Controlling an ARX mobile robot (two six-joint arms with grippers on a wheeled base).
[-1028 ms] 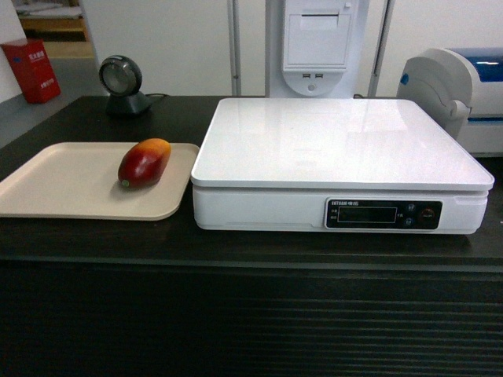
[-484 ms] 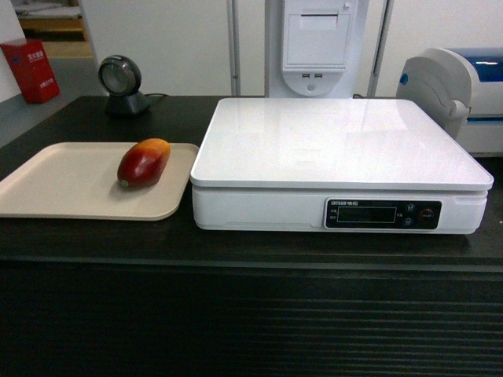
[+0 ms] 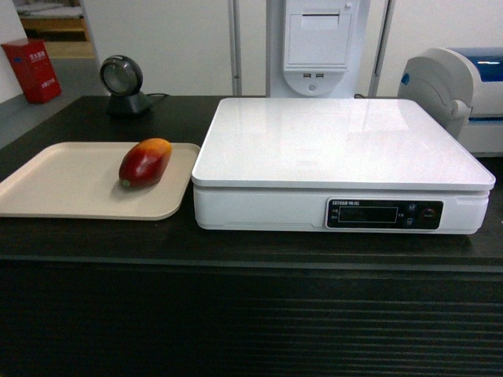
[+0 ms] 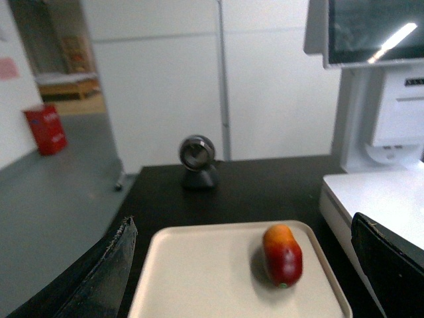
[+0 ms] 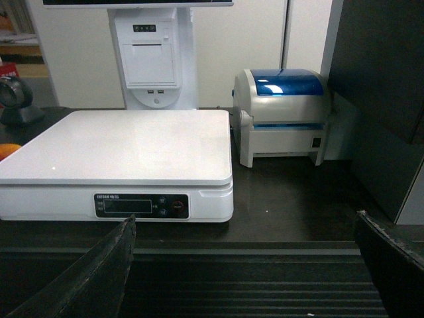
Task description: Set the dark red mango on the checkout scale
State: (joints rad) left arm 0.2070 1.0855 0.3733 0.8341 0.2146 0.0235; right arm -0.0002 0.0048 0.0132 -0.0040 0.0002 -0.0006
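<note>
The left fingers stand wide and empty, with the mango ahead between them on the tray. The right fingers gape before the bare scale. Nothing is grasped; everything remains.

No text can be read

Dark red mango, orange-yellow at its far end, lying on a beige tray left of the white square-topped scale, both on the black table.
</note>
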